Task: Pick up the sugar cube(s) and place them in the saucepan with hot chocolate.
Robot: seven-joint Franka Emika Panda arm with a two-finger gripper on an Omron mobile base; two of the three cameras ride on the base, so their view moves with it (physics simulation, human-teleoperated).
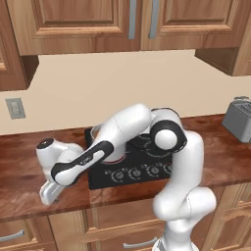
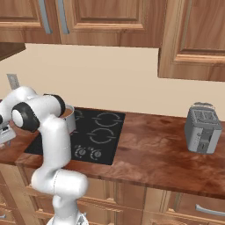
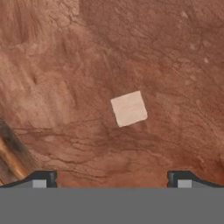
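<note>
Sugar cube (image 3: 128, 108) lies flat on the reddish-brown counter (image 3: 175, 65), off-white, square-faced and turned a little out of line with the frame, well clear of anything else. In the hand view it sits ahead of my pincer (image 3: 112, 180), between the lines of the two dark fingertips (image 3: 41, 179) and slightly right of centre. The tips stand wide apart, so I read the pincer as released and holding nothing, hovering above the cube and not yet around it.

From the left base view the hand (image 1: 51, 188) hangs low over the counter's front edge, left of the black stovetop (image 1: 132, 169). The saucepan (image 2: 68, 116) stands on the stovetop's left side; in the right base view I can see its steel wall and a brown rim of liquid behind the arm. A grey toaster (image 2: 202, 127) sits far off to the right and plays no part.

To do this step well, I would nudge the hand sideways until the cube is centred between the tips, then roll the wrist so the fingers meet two flat faces, not corners. Then descend straight down until the tips bracket the cube near the counter, and close gently; such a small, light piece could easily skid or pop out.
</note>
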